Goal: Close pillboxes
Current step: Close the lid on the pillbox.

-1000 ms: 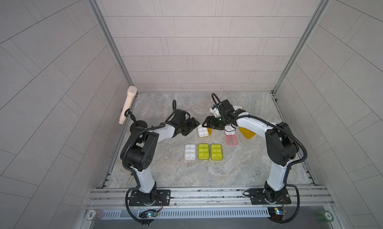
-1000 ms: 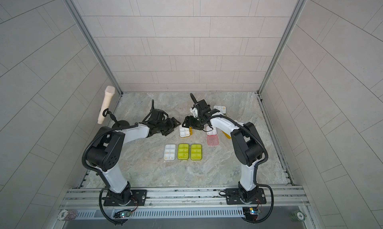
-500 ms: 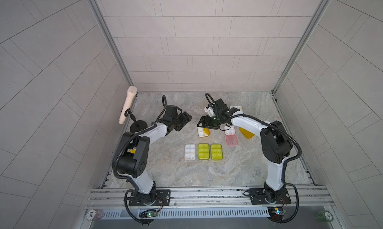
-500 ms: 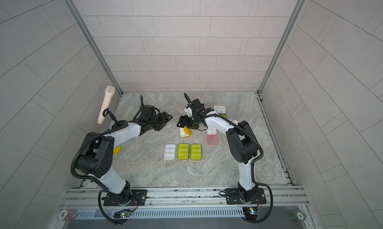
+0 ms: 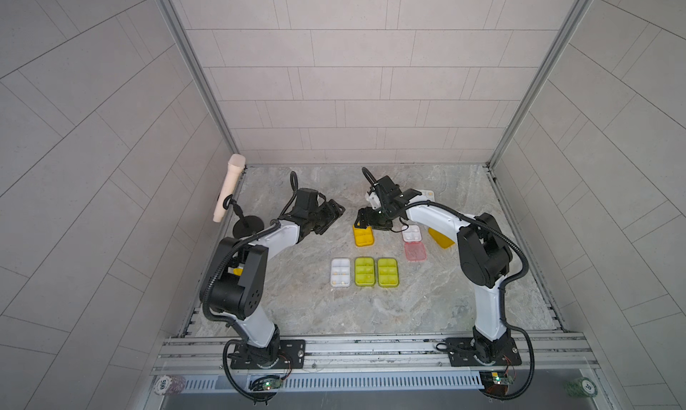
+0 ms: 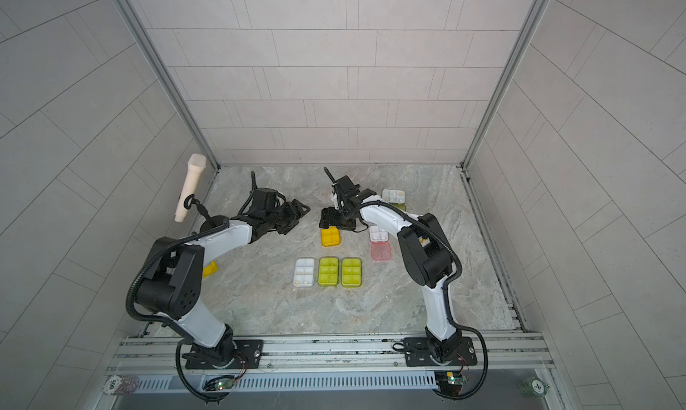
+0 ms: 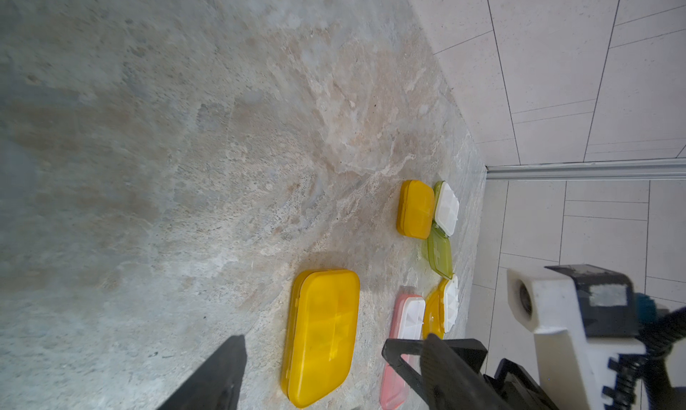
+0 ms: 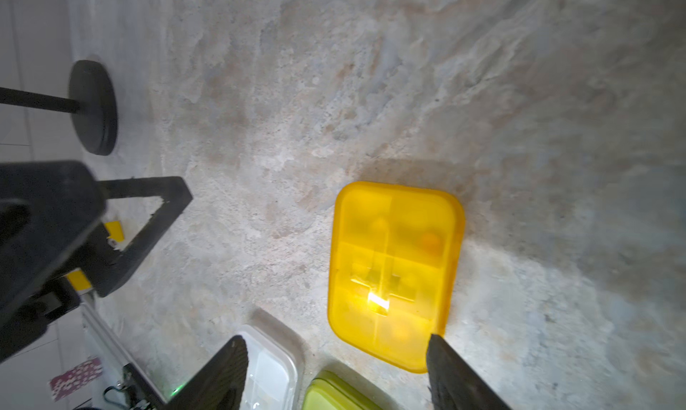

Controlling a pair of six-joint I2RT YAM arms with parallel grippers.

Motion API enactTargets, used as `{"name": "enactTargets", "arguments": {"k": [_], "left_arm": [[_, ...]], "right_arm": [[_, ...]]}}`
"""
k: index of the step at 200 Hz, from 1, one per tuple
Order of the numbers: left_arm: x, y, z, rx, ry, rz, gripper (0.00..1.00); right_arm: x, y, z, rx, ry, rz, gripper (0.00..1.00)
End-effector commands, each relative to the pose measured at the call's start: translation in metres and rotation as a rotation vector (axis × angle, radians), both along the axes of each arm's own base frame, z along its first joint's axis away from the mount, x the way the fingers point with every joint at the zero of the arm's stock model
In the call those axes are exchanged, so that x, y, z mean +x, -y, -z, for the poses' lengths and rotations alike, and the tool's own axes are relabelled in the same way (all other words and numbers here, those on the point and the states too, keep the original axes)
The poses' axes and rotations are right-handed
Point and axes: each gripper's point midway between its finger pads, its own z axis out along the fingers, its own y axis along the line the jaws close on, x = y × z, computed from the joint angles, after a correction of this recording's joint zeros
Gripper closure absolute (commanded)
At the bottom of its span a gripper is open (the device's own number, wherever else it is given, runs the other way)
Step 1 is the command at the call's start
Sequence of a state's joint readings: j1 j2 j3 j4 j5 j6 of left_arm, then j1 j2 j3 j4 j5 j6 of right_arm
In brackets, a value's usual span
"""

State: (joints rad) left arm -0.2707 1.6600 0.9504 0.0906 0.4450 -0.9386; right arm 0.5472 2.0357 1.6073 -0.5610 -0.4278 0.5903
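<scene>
Hovering my right claw, wide, empty, at shut orange pillbox | left claw same | left to close: pink pillbox, green pillbox, orange-lidded pillbox

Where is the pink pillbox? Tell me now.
In both top views the pink pillbox lies open on the robot's right half, right of the closed orange pillbox and just behind the nearest yellow-green pillbox.

The left arm and the right arm were built of white links joined by bulky black joint housings. Black corrugated cables were looped along each arm. Each arm was mounted on a black base plate fixed with screws. The left gripper and the right gripper were fitted with black triangular fingers.
</scene>
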Motion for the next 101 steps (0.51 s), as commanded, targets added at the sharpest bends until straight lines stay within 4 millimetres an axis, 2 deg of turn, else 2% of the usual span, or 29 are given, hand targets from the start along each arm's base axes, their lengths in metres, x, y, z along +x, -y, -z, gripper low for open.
{"name": "enactTargets", "arguments": {"k": [1, 29, 101], "left_arm": [[0.001, -0.001, -0.014, -0.026, 0.034, -0.012, 0.21], [0.001, 0.000, -0.015, -0.033, 0.037, -0.012, 0.21], [0.001, 0.000, -0.015, -0.037, 0.036, -0.012, 0.21]], "right_arm": [[-0.003, 0.023, 0.021, -0.177, -0.008, 0.000, 0.22], [-0.003, 0.028, 0.029, -0.277, -0.006, -0.035, 0.22], [0.000, 0.028, 0.040, -0.384, 0.011, -0.068, 0.22]]}}
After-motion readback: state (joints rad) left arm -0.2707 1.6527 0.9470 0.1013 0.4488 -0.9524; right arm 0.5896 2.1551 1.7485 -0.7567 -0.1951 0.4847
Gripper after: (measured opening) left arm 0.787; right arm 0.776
